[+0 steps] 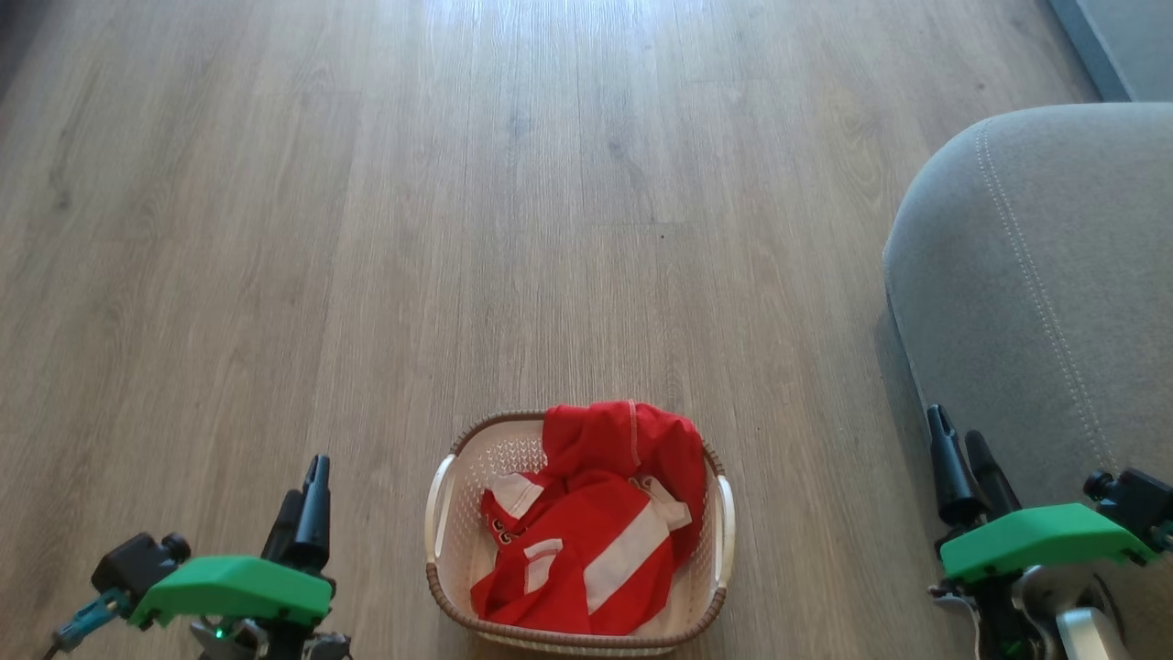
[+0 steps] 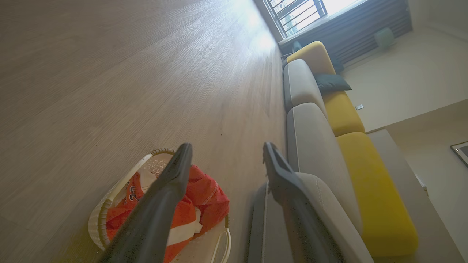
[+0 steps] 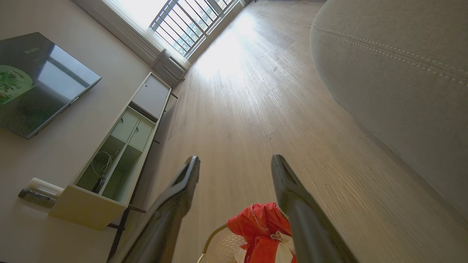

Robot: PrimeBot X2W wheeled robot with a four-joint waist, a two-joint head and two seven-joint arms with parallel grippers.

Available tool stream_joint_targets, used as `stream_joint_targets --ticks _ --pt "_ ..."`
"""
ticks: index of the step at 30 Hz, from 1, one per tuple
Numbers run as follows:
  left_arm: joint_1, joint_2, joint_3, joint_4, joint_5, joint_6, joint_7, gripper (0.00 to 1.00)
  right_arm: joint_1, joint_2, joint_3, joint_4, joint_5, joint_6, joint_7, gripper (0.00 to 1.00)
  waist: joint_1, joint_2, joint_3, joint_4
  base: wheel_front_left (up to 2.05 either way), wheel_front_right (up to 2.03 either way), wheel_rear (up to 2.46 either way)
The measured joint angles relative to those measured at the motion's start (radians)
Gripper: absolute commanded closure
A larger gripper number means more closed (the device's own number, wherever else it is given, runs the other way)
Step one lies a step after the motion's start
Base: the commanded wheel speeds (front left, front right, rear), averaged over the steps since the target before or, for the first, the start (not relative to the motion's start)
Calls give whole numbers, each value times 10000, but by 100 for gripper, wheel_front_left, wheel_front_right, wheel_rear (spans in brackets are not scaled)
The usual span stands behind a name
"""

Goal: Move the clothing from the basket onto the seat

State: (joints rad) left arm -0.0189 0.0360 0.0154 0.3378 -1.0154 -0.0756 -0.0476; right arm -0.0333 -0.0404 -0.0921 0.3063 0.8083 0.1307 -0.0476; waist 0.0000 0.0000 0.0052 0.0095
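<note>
Most of the head view is wood floor [image 1: 586, 229], running from 6 to 12 o'clock. The seat [image 1: 1054, 275] bulges in at 3 o'clock, its rounded corner and double stitching turned toward the basket, with a strip of floor between the two. In the left wrist view the seat is the near end of a long sofa [image 2: 303, 87], with yellow cushions [image 2: 373, 190] alongside and a dark pillow [image 2: 331, 82] farther along, below a barred window [image 2: 296, 12]. In the right wrist view a low cabinet [image 3: 120, 146] stands against the wall at 9 o'clock, with a TV [image 3: 40, 80] on the wall at 10 o'clock.

The basket [image 1: 442, 513] sits on the floor at 6 o'clock in the head view, between the two arms. The clothing [image 1: 596, 522] is heaped inside it, red with white stripes, bunched toward 1 o'clock and rising over the rim there.

The left gripper [image 1: 305, 481] is at 7 o'clock and the right gripper [image 1: 955, 426] at 4 o'clock, seen against the seat's side. Both point toward 12 o'clock, well apart from the basket. In each wrist view the fingers are spread wide with nothing between them.
</note>
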Motion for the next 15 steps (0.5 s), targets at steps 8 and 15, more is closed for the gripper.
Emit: stream_joint_targets --ticks 8,15 --pt "-1 0 -92 -71 729 4 -176 0 -9 0 46 0 -825 2 -180 0 0 0 19 10 0 0 0" --pt "-2 2 -142 -123 1534 13 -422 0 -33 0 107 2 -1808 2 -339 0 0 0 48 16 0 0 0"
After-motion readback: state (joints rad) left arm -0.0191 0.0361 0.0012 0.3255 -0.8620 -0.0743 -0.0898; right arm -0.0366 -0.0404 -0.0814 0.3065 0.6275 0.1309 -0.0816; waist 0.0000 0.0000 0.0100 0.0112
